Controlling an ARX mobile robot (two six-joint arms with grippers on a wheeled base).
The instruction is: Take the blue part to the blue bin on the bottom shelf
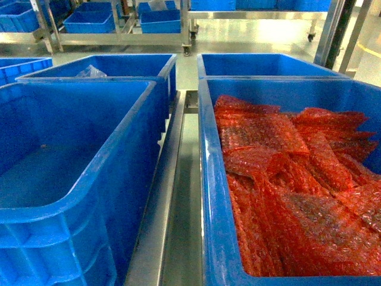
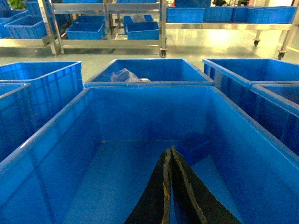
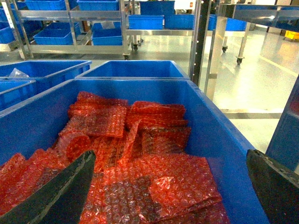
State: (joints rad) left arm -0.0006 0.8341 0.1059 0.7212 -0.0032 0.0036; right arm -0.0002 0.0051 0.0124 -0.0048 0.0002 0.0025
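Look at the head view first: you have two large blue bins side by side, split by a metal rail (image 1: 169, 196) running from 6 toward 12 o'clock. The left bin (image 1: 89, 179) at 9 o'clock shows only part of its blue floor. The right bin (image 1: 211, 196) at 3 o'clock is heaped with red bubble-wrap bags (image 1: 292, 179), overlapping and lying flat or slightly tilted. Neither arm shows in this view.

A dark blue part can be picked out in the left wrist view; it lies on the floor of the left bin, toward its back right.

Behind the left bin, at 11 o'clock, a further bin (image 1: 119, 68) holds a clear plastic bag (image 1: 90, 72) against its left side. At 12 o'clock, across the pale floor, metal racks (image 1: 119, 36) carry more blue bins on their low shelves.

Your left claw (image 2: 169, 186) hangs over the left bin, at 6 o'clock in its wrist view, its two dark fingers pressed together with nothing between them.

Your right claw (image 3: 175, 186) hangs over the red bags with its fingers (image 3: 60, 191) spread wide, one at 7 o'clock above the bags, the other at 4 o'clock past the bin's right wall (image 3: 219, 140). It holds nothing.
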